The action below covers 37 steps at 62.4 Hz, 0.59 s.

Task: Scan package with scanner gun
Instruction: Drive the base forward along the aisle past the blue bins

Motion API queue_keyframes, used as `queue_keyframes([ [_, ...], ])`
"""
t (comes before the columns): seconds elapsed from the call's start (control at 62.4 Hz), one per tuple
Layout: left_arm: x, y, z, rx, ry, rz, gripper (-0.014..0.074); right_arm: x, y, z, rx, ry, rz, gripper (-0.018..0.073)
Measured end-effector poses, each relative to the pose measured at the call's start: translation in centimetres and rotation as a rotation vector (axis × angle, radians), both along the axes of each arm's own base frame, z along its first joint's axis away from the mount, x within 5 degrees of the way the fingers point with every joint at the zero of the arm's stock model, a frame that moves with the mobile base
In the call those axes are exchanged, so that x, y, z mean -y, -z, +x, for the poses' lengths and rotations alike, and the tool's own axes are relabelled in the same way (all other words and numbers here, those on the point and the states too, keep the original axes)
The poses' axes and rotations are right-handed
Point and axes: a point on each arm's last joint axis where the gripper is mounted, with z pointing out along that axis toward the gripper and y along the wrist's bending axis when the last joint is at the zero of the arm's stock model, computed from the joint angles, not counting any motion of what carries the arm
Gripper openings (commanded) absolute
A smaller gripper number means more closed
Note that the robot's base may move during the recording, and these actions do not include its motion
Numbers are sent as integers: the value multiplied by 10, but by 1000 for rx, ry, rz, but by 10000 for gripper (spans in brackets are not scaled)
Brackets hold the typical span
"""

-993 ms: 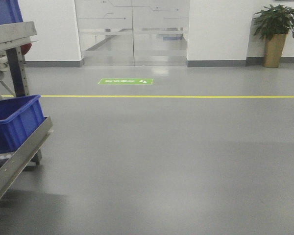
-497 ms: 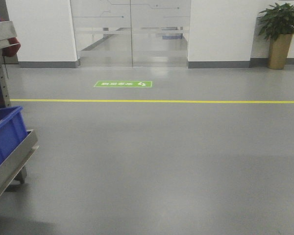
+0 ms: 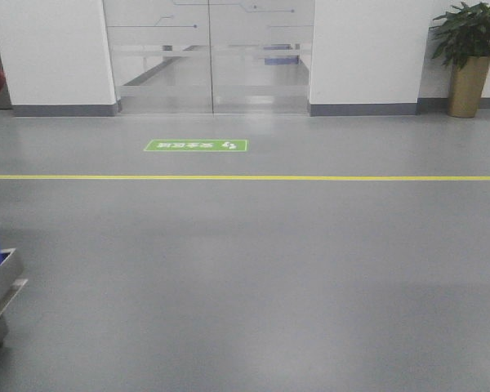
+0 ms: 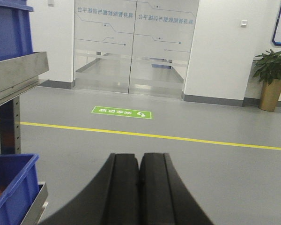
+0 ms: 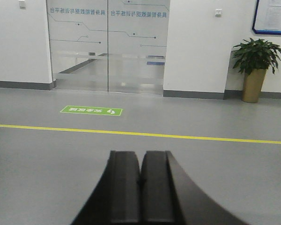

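Left pincer (image 4: pixel 139 187): two black fingers pressed flat together, nothing between them, aimed level over the smooth grey floor (image 4: pixel 215 168). Right pincer (image 5: pixel 141 187): same, black fingers pressed together, holding nothing. Package and scanner gun: out of view in all three cameras, so their position can't be told.

Left wrist view: blue plastic bin (image 4: pixel 9 187) at lower left on a grey metal rack shelf (image 4: pixel 40 206). A second metal shelf (image 4: pixel 18 75) above it carries another blue bin (image 4: pixel 9 28). The front view catches only a sliver of blue bin and a shelf end at its left edge.

Thin yellow floor line (image 3: pixel 245 177) runs side to side across the floor. Green rectangular floor sticker (image 3: pixel 196 145) with white marks lies just beyond the line, in front of frosted glass double doors (image 3: pixel 208 57). Green potted plant in a tall gold-coloured pot (image 3: pixel 467 82) stands against the white wall (image 3: pixel 367 49), right of the doors.
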Motion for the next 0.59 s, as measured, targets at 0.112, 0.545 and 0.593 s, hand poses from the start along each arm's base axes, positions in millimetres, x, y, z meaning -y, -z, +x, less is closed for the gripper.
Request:
queue_keyframes([
  [0.112,0,0,0,0,0,0,-111,0,0,0,0,0,0,-169],
  [0.545,0,0,0,5,0,0,-111,0,0,0,0,0,0,-169],
  [0.593,0,0,0,0,0,0,-111,0,0,0,0,0,0,-169],
])
